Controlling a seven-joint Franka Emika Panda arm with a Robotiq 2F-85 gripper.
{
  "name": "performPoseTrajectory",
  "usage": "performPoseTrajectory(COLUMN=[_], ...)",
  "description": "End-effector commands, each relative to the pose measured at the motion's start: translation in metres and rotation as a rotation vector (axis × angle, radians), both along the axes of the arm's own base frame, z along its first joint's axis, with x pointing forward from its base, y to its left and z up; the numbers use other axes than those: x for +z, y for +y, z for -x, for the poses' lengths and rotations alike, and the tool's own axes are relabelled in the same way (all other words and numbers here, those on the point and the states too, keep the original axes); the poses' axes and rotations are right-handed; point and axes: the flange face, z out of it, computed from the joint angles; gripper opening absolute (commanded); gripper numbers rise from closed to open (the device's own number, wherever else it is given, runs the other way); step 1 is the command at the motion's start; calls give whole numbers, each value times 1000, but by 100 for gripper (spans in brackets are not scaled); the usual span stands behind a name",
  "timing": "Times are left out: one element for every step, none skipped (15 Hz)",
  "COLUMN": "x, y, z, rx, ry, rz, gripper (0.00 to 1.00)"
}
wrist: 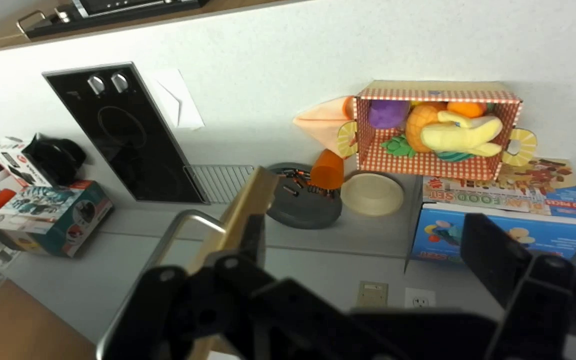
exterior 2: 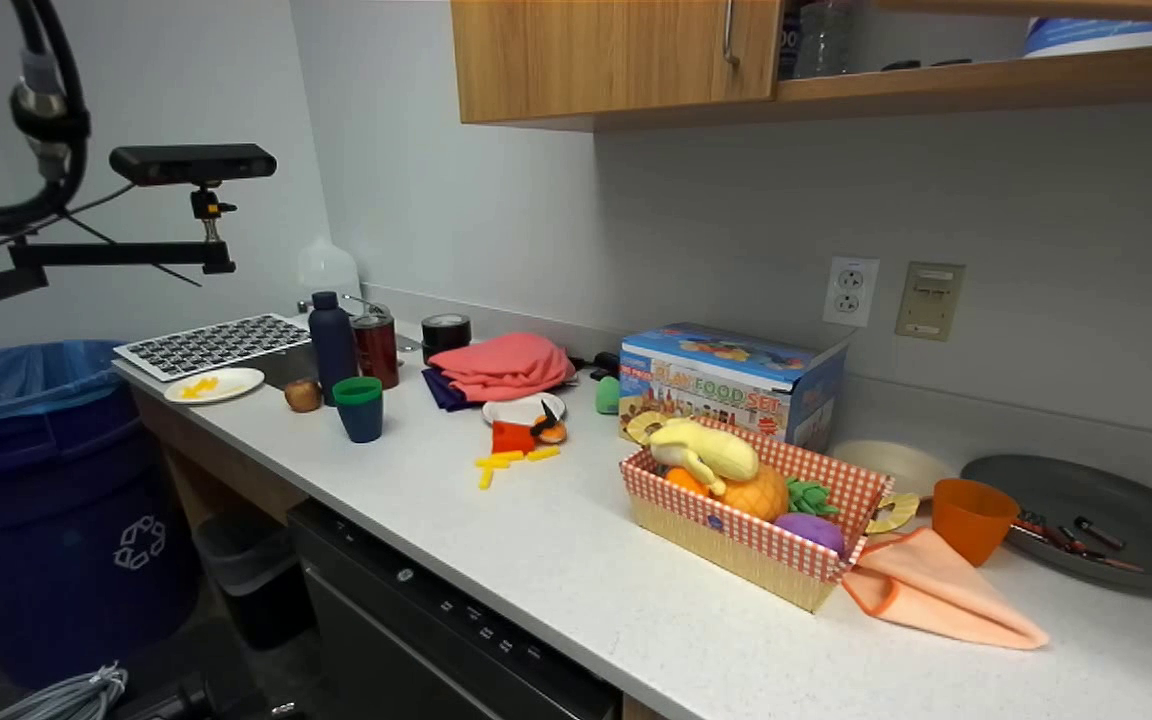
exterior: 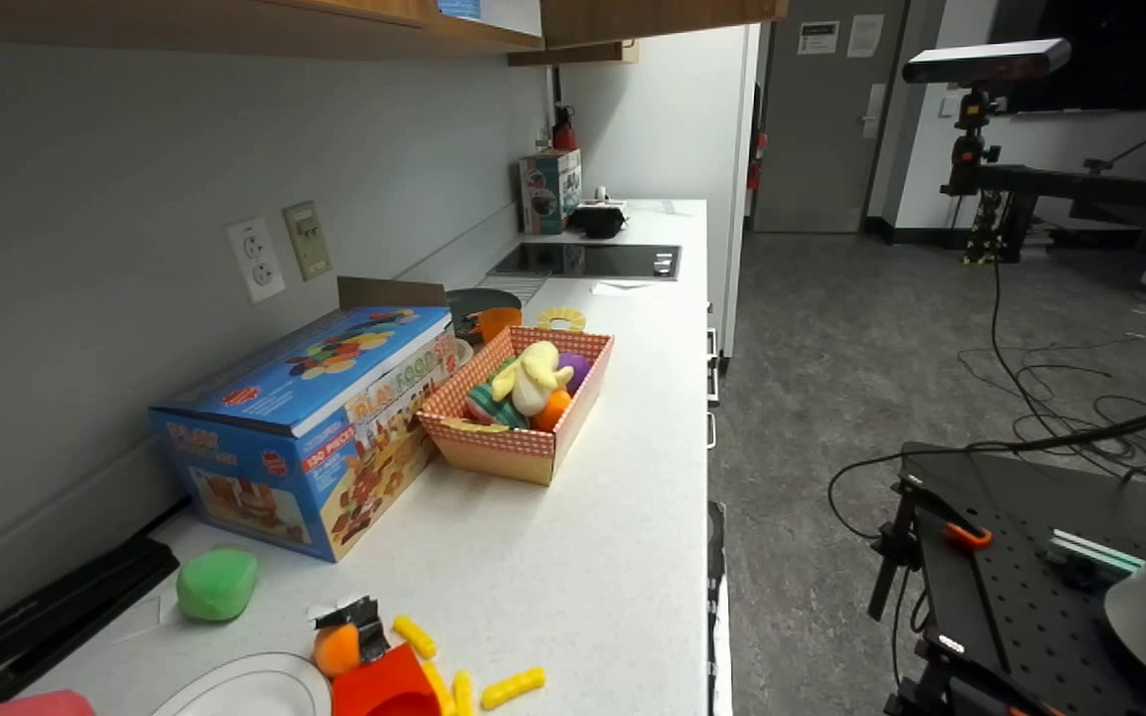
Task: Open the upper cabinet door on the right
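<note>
The upper cabinet door [exterior: 663, 22] on the right is a tan wooden panel that stands swung out from the cabinet in an exterior view. Its lower edge also shows in an exterior view [exterior 2: 1046, 9], with the cabinet's inside visible. In the wrist view the door [wrist: 249, 202] is seen nearly edge-on at left, with its metal handle [wrist: 160, 245] on the far side. My gripper [wrist: 365, 225] is open and empty between its fingers. Its left finger lies right along the door's inner side; I cannot tell if it touches. The gripper is out of both exterior views.
A closed cabinet door [exterior 2: 616, 60] with a handle is beside the open section. Below, the counter [exterior 2: 536, 530] holds a basket of toy fruit [exterior 2: 726, 545], a play food box [exterior 2: 726, 380], a dark pan [exterior 2: 1116, 510] and an orange cup [exterior 2: 971, 520].
</note>
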Motion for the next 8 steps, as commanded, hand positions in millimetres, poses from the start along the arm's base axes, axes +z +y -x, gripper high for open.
performPoseTrajectory(x=[6,6,7,7,8,8,9,8], y=[24,30,34,39,42,44,46,45], z=[-15,-19,-23,-28,-34,-42,-50,-58], rx=[25,33,39,43,42,47,47,44], ry=[-55,-65,-84,-118,-156,-191,-230,-250], rz=[48,63,82,112,144,173,209,233], gripper=[100,100,100,100,100,100,100,100])
